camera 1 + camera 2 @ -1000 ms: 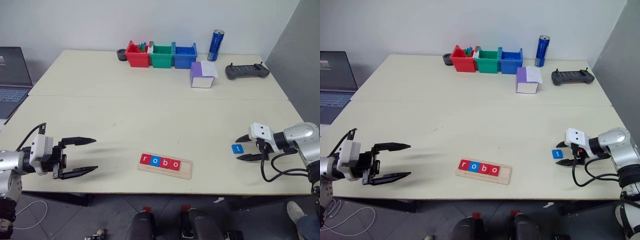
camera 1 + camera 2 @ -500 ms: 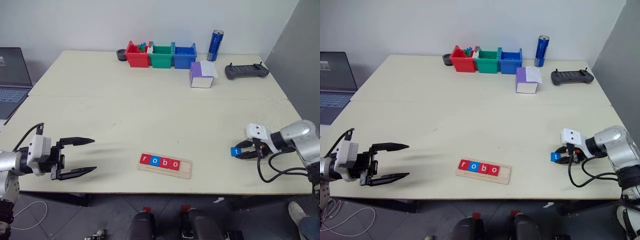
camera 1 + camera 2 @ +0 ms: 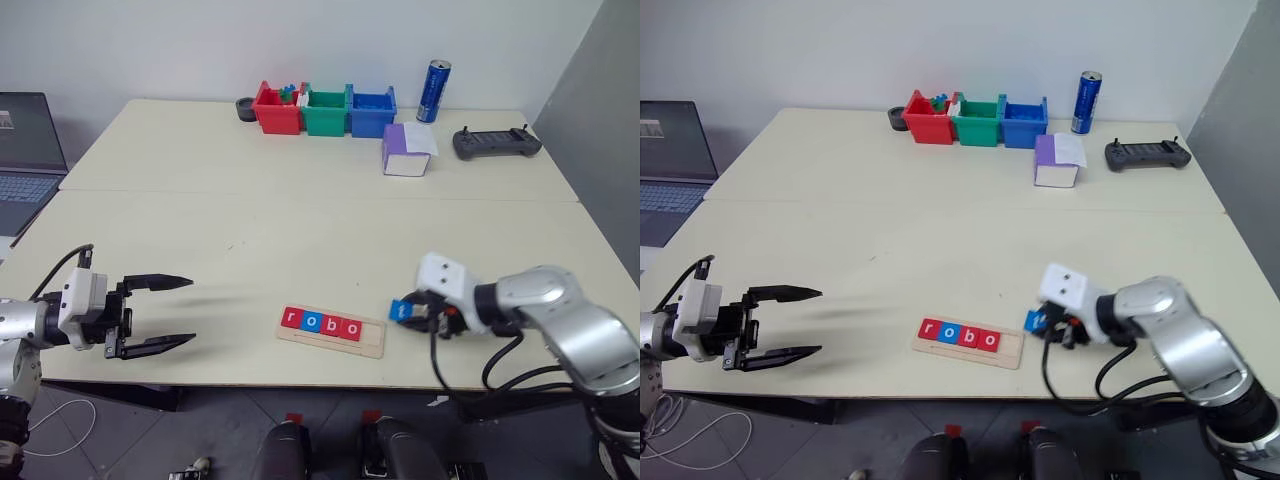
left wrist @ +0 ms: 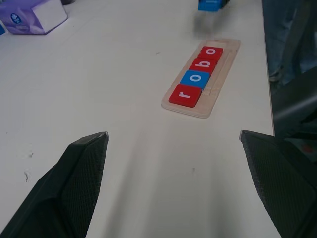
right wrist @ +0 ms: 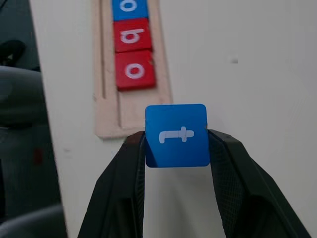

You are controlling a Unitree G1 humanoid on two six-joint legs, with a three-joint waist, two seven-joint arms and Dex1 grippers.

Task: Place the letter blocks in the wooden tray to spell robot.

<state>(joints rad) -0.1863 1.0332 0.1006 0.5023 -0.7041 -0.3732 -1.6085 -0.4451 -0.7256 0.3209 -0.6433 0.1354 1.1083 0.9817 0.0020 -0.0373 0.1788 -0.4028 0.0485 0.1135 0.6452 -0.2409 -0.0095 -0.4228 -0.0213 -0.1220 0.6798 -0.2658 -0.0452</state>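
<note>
The blue t block [image 5: 176,135] is pinched between the fingers of the right gripper [image 3: 415,314] just off the empty end of the wooden tray [image 3: 330,333] (r, o, b, o are seated already), while the left gripper [image 3: 160,314] is held wide open, gripping nothing, well apart.

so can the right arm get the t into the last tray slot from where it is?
Probably yes. The right gripper holds the blue t block just beside the wooden tray, whose empty end slot faces it with nothing between.
</note>
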